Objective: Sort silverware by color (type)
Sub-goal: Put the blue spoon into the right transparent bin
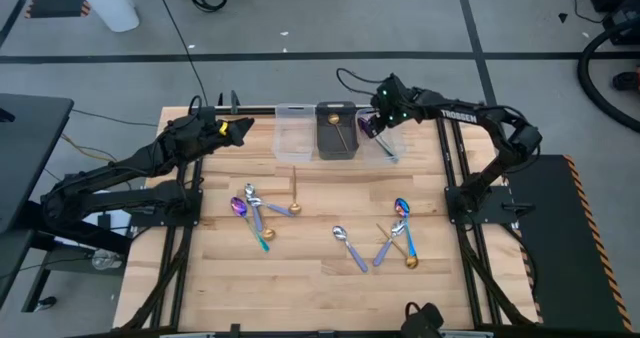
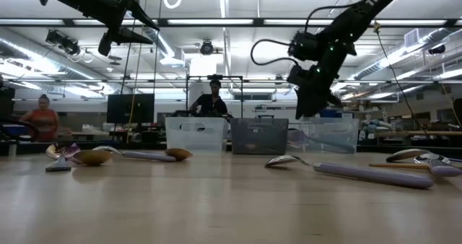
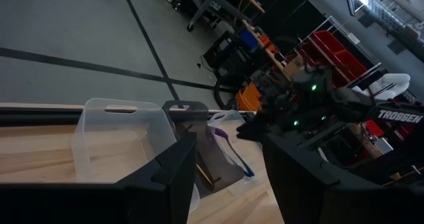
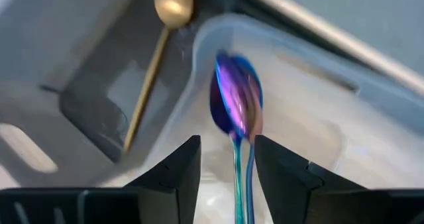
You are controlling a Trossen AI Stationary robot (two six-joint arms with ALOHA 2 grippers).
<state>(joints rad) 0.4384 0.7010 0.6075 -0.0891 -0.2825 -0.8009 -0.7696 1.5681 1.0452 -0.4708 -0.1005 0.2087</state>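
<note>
Since rainbow spoons point(image 4: 237, 111) belong in the clear bin point(image 1: 392, 143) at the table's far edge, the right gripper point(image 4: 227, 159) hangs over it, fingers parted, spoons released inside; the left gripper point(image 1: 232, 128) waits open near the far-left corner.

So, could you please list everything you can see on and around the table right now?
Table: one, light wood.
Clear bins: two, far edge, flanking the dark bin.
Dark bin: one, holding one gold spoon.
Rainbow spoons: apparently two, blue-purple, in the right-hand clear bin.
Left cluster: roughly five mixed spoons.
Right cluster: roughly four mixed spoons.
People: two, in the room behind.
Left gripper: open, beside the bins.
Right gripper: open, above the rainbow spoons.
</note>
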